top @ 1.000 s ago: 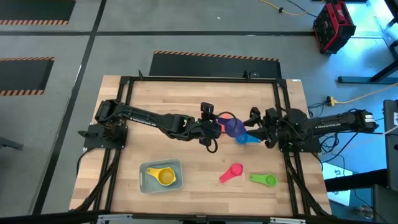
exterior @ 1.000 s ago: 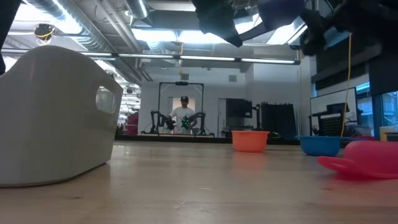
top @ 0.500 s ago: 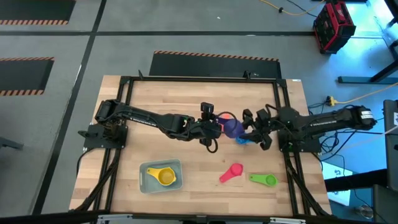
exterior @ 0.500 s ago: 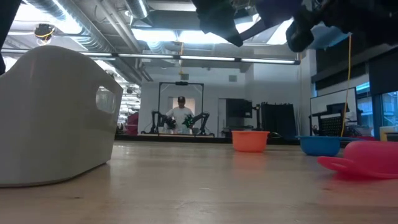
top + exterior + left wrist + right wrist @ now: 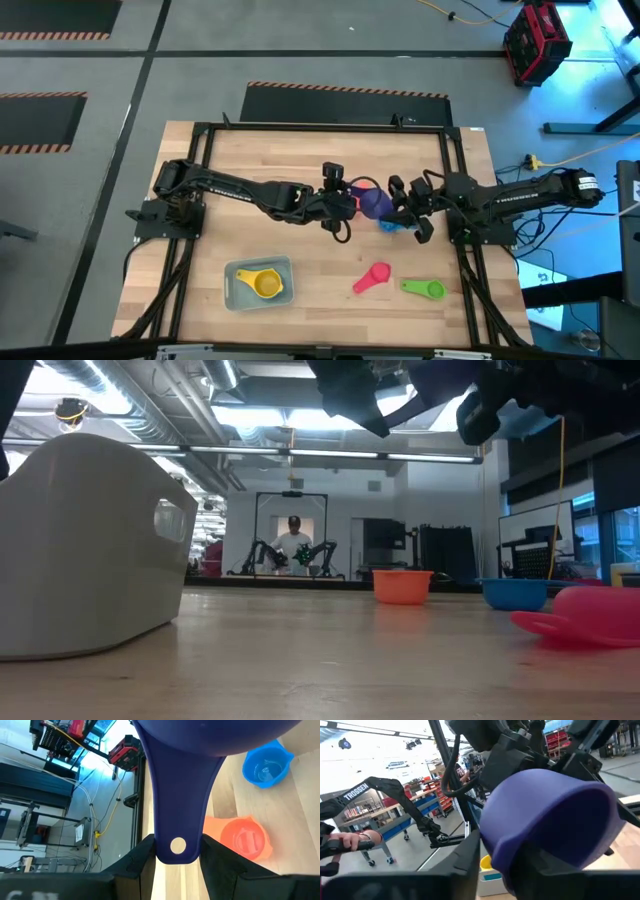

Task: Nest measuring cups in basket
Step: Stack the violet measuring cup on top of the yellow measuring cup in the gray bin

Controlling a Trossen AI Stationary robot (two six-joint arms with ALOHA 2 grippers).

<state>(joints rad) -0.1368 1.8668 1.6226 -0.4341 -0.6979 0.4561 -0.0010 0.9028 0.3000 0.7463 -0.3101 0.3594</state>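
Purple measuring cup (image 5: 376,203) hangs mid-surface, its handle clamped in the left gripper (image 5: 352,203); right gripper (image 5: 400,207), at its 3 o'clock, jaws closing around its bowl.

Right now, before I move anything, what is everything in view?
basket: one, pale grey-green, table's left side
yellow cup: one, inside basket
purple cup: one, aloft mid-table
blue cup: one, on table beside orange cup
orange cup: one, on table
pink cup: one, table's right side
green cup: one, beside pink cup
people: two, one far behind table, one whose hand shows nearby
left pincer: shut on purple cup's handle
right pincer: at purple cup's bowl
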